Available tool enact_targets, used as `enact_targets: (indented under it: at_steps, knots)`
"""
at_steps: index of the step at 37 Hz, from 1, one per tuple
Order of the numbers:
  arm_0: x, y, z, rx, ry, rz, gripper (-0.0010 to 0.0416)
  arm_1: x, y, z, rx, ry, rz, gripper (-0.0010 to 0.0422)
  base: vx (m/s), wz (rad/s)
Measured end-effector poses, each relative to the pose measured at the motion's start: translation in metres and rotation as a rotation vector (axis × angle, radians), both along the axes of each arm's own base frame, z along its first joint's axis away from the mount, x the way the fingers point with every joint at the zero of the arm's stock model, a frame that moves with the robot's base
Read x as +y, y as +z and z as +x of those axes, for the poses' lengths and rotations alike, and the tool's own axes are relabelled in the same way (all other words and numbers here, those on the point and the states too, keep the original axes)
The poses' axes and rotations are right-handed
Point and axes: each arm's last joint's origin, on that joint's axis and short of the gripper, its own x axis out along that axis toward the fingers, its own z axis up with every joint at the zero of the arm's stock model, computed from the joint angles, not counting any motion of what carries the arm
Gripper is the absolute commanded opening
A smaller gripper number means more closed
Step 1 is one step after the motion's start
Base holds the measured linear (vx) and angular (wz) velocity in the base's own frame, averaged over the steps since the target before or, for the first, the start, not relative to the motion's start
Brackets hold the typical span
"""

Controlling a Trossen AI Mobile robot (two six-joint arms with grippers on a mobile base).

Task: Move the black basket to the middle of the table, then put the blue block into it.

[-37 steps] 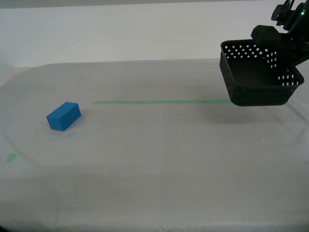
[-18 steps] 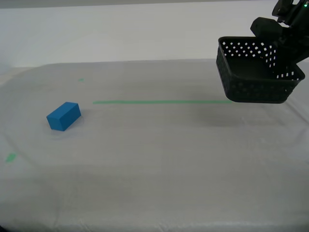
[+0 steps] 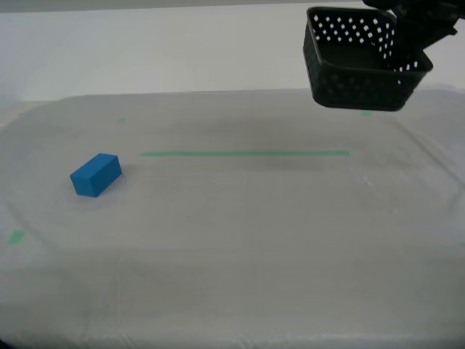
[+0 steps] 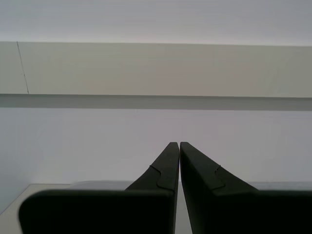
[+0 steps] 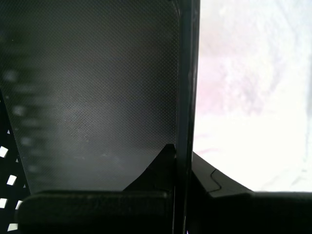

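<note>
A: Holding the black basket point(image 3: 356, 69) in the air, my first gripper point(image 5: 181, 161) is clamping one wall of it. In the first wrist view the wall is running edge-on between the two fingers, with the basket's dark floor filling the space to one side.

B: Where is the basket sitting in the exterior view?

A: It is hanging at the exterior view's upper right, clear of the desk point(image 3: 240, 218) and tilted, its open top facing up and toward the camera. The arm gripping it is reaching in from the exterior view's top right corner, at the basket's right wall.

B: And the blue block point(image 3: 96, 174)?

A: It is lying on the desk at the exterior view's left, well apart from the basket and from the first gripper. It is resting just to the left of the near end of the green tape line point(image 3: 243, 153), which is running across the desk between block and basket.

B: State of my second gripper point(image 4: 176, 146)?

A: Its fingers are pressing together with nothing between them. It is pointing at a pale wall, and neither the basket nor the block is showing in its view.
</note>
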Motion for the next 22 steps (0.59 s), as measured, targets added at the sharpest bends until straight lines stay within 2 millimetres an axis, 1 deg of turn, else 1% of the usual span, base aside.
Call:
enact_targets:
  at_steps: [6,12,17,22]
  knots:
    - [0.013,0.017,0.0,-0.002,0.026,0.007,-0.0001,0.0,0.0,0.0,0.0,0.0,0.0,0.0,0.0,0.0]
    - [0.021,0.035,-0.001,-0.027,0.025,0.027,-0.0001,0.0,0.0,0.0,0.0,0.0,0.0,0.0,0.0,0.0]
    - [0.024,0.043,0.0,-0.04,0.008,0.044,-0.0001,0.0,0.0,0.0,0.0,0.0,0.0,0.0,0.0,0.0]
    - [0.025,0.047,0.0,-0.045,-0.015,0.058,-0.0001,0.0,0.0,0.0,0.0,0.0,0.0,0.0,0.0,0.0]
